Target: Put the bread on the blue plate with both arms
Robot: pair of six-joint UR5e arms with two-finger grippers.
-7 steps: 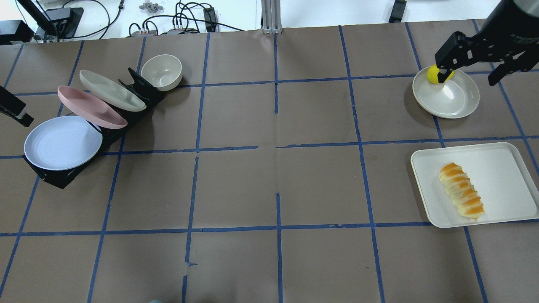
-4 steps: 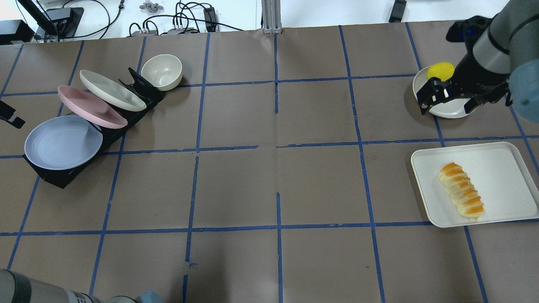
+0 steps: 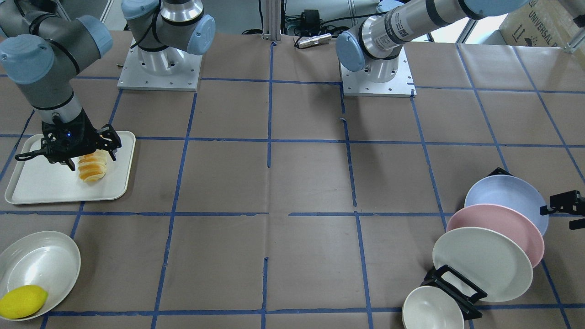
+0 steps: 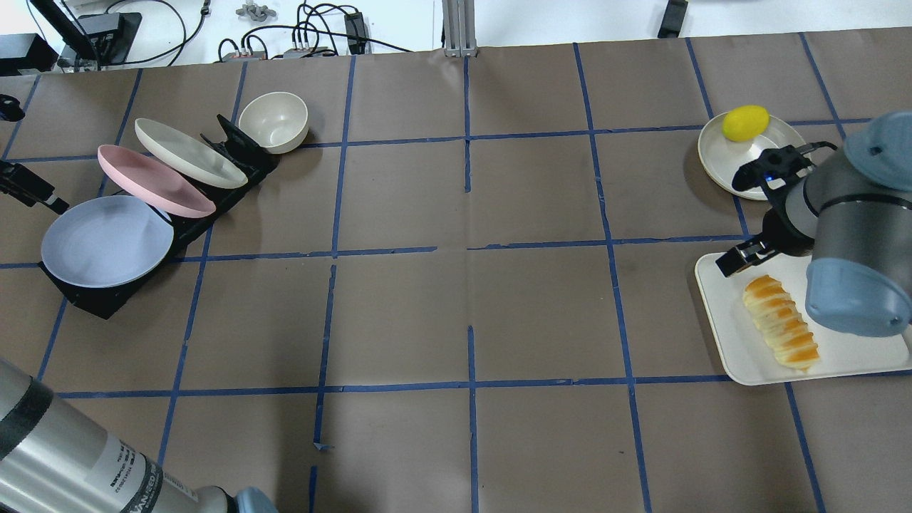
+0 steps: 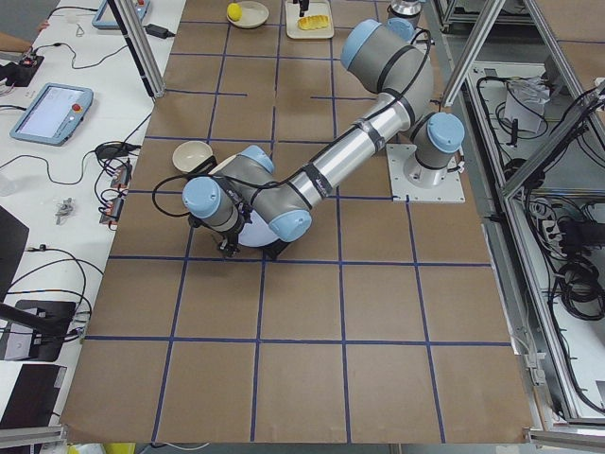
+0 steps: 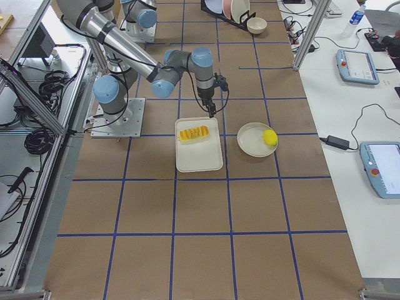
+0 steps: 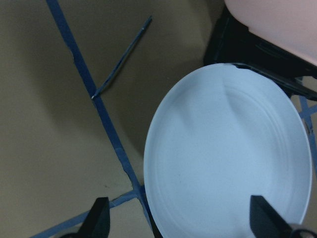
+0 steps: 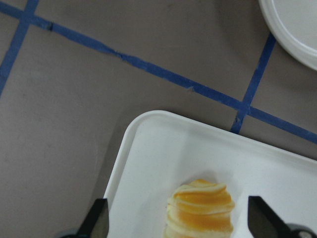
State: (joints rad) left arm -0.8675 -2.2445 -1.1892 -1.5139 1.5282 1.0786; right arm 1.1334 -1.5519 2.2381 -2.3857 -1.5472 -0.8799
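The bread [image 4: 781, 333] lies on a white tray [image 4: 723, 313] at the right. It also shows in the front view [image 3: 93, 167] and in the right wrist view [image 8: 200, 208]. My right gripper [image 3: 68, 153] is open and empty just above the bread's far end, with a finger on each side of it [image 8: 181, 220]. The blue plate [image 4: 107, 241] leans in the front slot of a black rack at the left. My left gripper [image 7: 181, 220] is open and empty, over the plate's outer edge [image 7: 228, 158]; it shows at the edge of the front view [image 3: 571, 212].
A pink plate [image 4: 153, 180] and a cream plate [image 4: 189, 153] stand behind the blue one in the rack [image 4: 235, 153], with a cream bowl [image 4: 274, 121] beyond. A round white plate [image 4: 748, 171] with a yellow lemon [image 4: 745, 122] sits beyond the tray.
My right arm has moved from the lemon plate toward the near side, to over the tray and the bread's far end. My left forearm has come into the lower left corner.
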